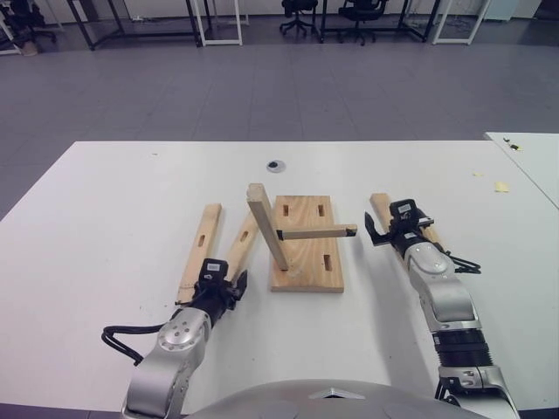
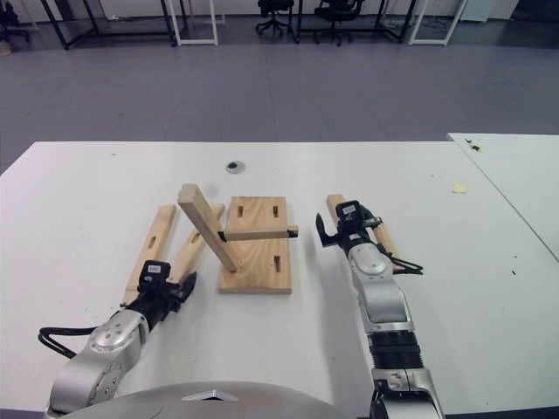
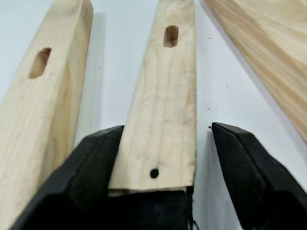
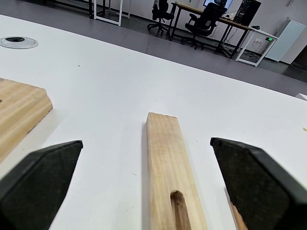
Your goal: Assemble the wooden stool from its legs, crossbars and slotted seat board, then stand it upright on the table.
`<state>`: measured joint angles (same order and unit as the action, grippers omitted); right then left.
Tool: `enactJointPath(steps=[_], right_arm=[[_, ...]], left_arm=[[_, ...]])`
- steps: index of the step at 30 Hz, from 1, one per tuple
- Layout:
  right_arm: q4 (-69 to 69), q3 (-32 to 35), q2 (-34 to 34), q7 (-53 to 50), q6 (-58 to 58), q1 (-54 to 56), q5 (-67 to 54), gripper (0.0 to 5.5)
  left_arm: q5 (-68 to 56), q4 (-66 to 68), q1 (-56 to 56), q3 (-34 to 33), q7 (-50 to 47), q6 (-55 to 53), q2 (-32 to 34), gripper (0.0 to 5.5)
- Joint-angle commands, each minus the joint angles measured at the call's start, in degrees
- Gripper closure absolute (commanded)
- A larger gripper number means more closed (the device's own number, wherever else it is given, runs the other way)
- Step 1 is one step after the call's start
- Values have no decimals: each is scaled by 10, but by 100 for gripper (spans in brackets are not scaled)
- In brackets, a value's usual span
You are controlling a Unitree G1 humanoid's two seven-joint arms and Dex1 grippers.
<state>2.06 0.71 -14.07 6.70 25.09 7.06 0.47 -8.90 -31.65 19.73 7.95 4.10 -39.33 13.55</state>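
1. Early stage. The slotted seat board point(image 1: 306, 253) lies flat mid-table point(image 1: 105, 201), slots up.
2. Done so far, as we judge it: one leg point(image 1: 265, 223) stands tilted on the seat board, with one crossbar point(image 1: 319, 232) sticking out sideways from it over the board. We can't tell how firmly either joint is seated.
3. Two loose legs lie flat just left of the board. The outer leg point(image 3: 43, 86) is untouched.
4. The left gripper point(image 3: 165, 129) is spread around the near end of the inner leg point(image 3: 163, 91). One finger is against its side, the other apart, so there's no pinch yet.
5. The right gripper point(image 4: 146, 143) is spread wide and straddles the far end of another leg point(image 4: 165, 148) lying right of the board, not touching it.
6. Left to do: fit the three loose legs and the remaining crossbars, then stand the stool upright. We reckon most of the task is ahead.
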Motion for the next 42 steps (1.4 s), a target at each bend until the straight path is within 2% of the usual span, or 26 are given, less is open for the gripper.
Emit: enactJointPath(steps=[1,4,9,12,14,16,20,24,27,32,42], right_arm=[[15,6,4,-7,19,13,2,53],[26,9,6,-8,28,18,0,53],[26,23,14,-7,34,23,-13,53],[40,75,-2,12,43,47,-57,53],[58,131,-17,54,76,95,-139,53],[68,165,-27,88,119,151,-217,53],[65,235,43,56,239,293,-432,53],[4,255,93,18,297,418,-575,53],[-29,269,112,-26,306,428,-623,53],[-54,290,109,-67,307,445,-696,53],[-41,292,70,-164,320,416,-824,236]], left_arm=[[11,-2,-4,9,11,-16,12,299],[14,-1,-5,8,16,-22,15,340],[6,5,-19,-2,27,-17,15,343],[-42,-23,-97,-82,36,-15,7,343],[-94,-26,-216,-167,47,-33,31,343],[-127,-19,-298,-201,70,-46,61,343],[-124,37,-369,-161,174,32,115,343],[-113,100,-440,-103,264,146,113,343],[-116,108,-451,-73,288,193,87,343],[-90,108,-420,-32,310,241,85,343],[-71,134,-421,-35,303,283,78,343]])
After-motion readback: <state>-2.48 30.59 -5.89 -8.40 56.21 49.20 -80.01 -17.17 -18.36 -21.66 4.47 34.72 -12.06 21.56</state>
